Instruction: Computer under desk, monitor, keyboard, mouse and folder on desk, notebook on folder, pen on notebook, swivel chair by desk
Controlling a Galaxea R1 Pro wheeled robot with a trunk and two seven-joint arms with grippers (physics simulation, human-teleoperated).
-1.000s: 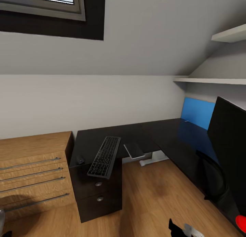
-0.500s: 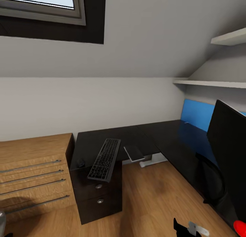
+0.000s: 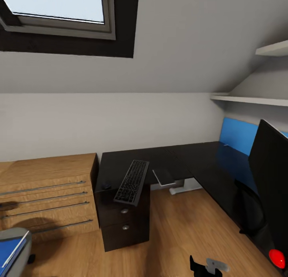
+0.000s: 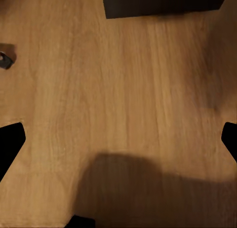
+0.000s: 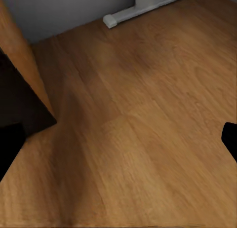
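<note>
A: Head view, edges first. What borders your free floor?

B: The black L-shaped counter (image 3: 176, 157) runs along the far wall and turns down the right side. Its drawer unit (image 3: 124, 221) with round silver knobs stands just beside the light wooden chest (image 3: 48, 189). The wooden floor (image 3: 180, 229) between the drawer unit and the right wing is open.

A: Where are the task items?

B: The keyboard (image 3: 132, 182), slim and dark grey with pale legends, lies on the counter above the drawer unit; its near end overhangs the counter edge. The mouse (image 3: 106, 186) is a small dark lump near the counter's left front corner. The monitor (image 3: 272, 181), a thin black panel with a red dot at one lower corner, stands at the right edge of the view. A blue folder (image 3: 8, 249) lies on the grey swivel chair seat (image 3: 25, 239) at lower left.

A: State of the hands?

B: In each wrist view, the left hand (image 4: 118, 139) and right hand (image 5: 118, 139) show dark fingertips spread to opposite frame edges, nothing between them, over bare floor.
</note>
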